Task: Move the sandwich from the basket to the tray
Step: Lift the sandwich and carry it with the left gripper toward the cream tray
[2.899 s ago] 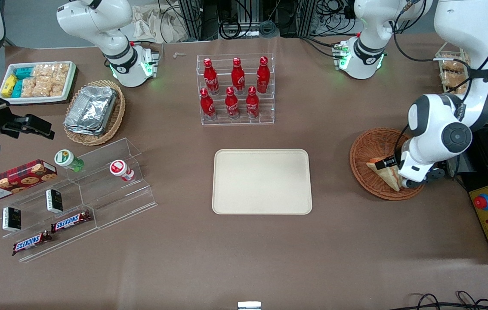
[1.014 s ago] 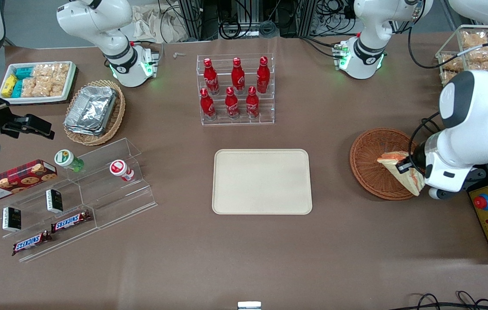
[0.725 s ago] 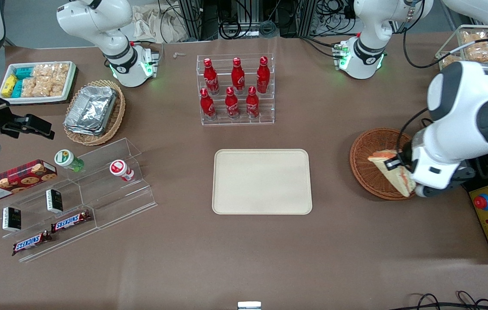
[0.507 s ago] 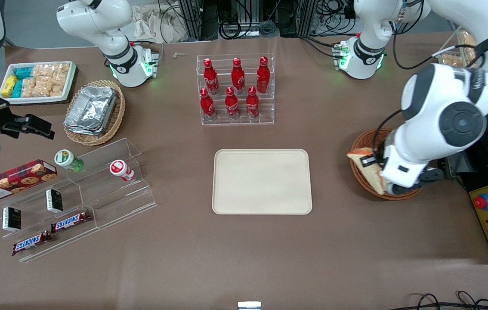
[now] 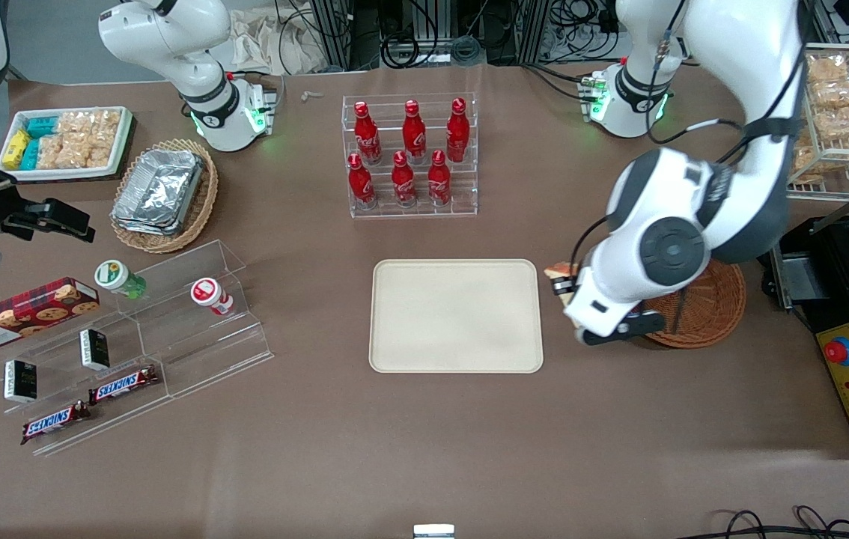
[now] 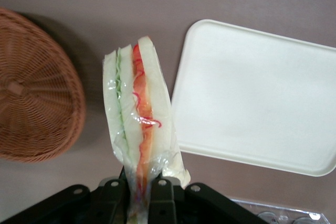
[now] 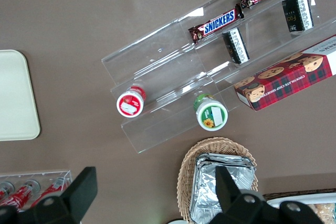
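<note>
Sandwich (image 6: 137,124): wrapped in clear film, a wedge of white bread with green and orange-red layers along its cut edge; held in the air above the bare strip of counter (image 5: 424,449) between the basket and the tray, clear of both. In the front view only a small piece of it (image 5: 561,271) shows beside the arm's wrist.
Pincer (image 6: 140,195): clamped on the sandwich's lower end, one black finger against each bread face; in the front view it (image 5: 564,284) hangs just beside the tray's edge that faces the working arm's end of the counter.
Basket (image 5: 701,314): round, reddish-brown wicker, standing toward the working arm's end of the counter; the arm covers part of it in the front view. The wrist view shows the part of its woven bottom (image 6: 31,93) in frame with nothing lying on it.
Tray (image 5: 457,315): cream-beige, rounded corners, low rim, lying flat near the middle of the counter with nothing on it; its rounded corner (image 6: 197,30) lies near the sandwich's tip in the wrist view.
Bottle rack (image 5: 411,156): clear tiered stand with six red bottles, farther from the front camera than the tray.
Snack bars (image 5: 89,404): on a clear stepped stand toward the parked arm's end of the counter.
</note>
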`<state>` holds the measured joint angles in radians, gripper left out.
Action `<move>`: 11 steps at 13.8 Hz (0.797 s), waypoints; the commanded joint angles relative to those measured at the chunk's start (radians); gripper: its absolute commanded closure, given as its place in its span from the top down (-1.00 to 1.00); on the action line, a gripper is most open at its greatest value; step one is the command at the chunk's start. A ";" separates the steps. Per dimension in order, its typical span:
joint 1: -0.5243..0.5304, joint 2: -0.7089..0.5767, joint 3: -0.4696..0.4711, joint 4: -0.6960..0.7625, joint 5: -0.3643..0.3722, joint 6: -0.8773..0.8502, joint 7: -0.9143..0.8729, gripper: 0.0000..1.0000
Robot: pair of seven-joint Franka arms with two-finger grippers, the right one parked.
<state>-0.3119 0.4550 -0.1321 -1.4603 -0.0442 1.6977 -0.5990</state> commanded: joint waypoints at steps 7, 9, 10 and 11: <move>-0.064 0.177 0.003 0.046 0.000 0.091 0.278 -1.00; -0.065 0.192 0.002 0.037 0.003 0.131 0.303 -1.00; -0.065 0.211 0.000 0.037 0.004 0.138 0.303 -1.00; -0.065 0.223 -0.004 0.037 0.004 0.145 0.309 -1.00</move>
<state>-0.3715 0.6429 -0.1333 -1.4545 -0.0440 1.8353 -0.3142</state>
